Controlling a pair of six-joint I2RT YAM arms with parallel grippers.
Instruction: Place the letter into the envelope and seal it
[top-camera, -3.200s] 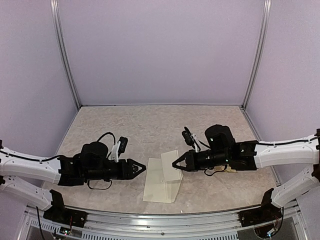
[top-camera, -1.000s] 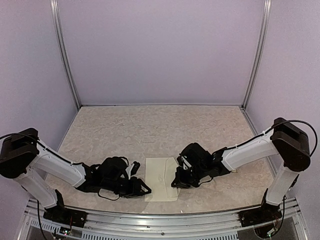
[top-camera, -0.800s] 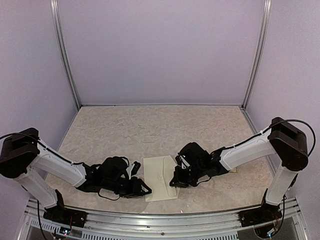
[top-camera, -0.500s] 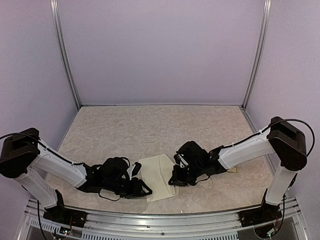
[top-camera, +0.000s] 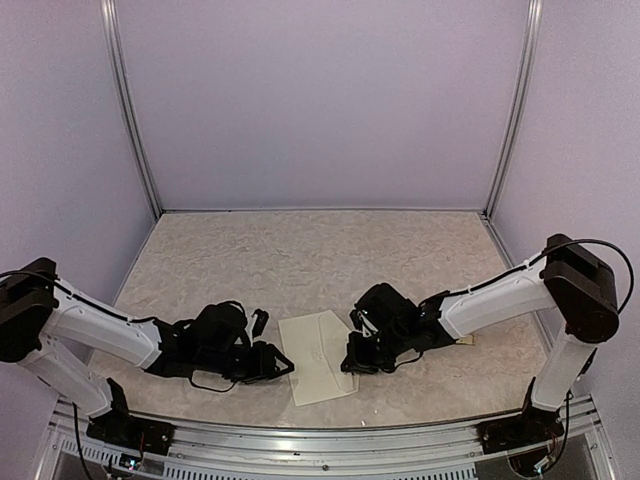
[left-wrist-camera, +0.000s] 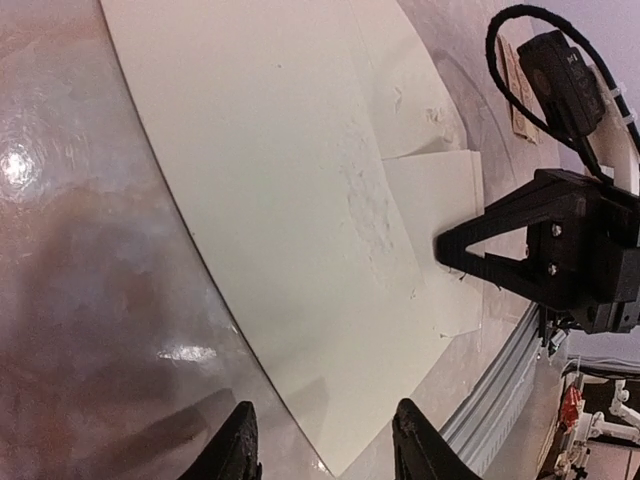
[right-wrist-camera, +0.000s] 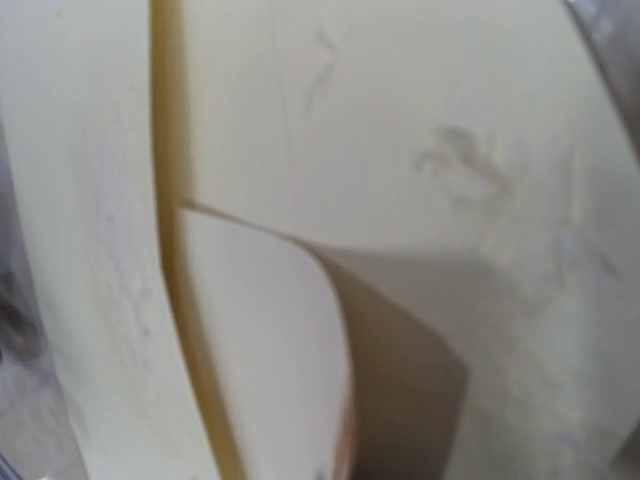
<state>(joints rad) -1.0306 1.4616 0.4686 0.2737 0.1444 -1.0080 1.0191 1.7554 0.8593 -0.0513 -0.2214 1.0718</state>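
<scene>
The cream envelope (top-camera: 316, 356) lies flat and slightly turned at the near middle of the table. It crosses the left wrist view (left-wrist-camera: 290, 190). My left gripper (top-camera: 286, 366) is open and low at the envelope's near left edge, with its near corner between the fingertips (left-wrist-camera: 243, 450). My right gripper (top-camera: 349, 361) is at the envelope's right edge. In the left wrist view its fingers (left-wrist-camera: 470, 240) meet at the tip on a whiter sheet, the letter (left-wrist-camera: 440, 210). The right wrist view shows only curled paper (right-wrist-camera: 270, 340) very close, with no fingers visible.
A small tan sticker sheet (top-camera: 465, 340) lies on the table behind the right arm and shows as a strip in the left wrist view (left-wrist-camera: 515, 85). The metal front rail (top-camera: 320, 430) runs just below the envelope. The pale lilac walls stand well back.
The envelope has turned from square to tilted, its far left corner swinging left while the right gripper stays on its right edge. My left gripper has shifted slightly up and left.
</scene>
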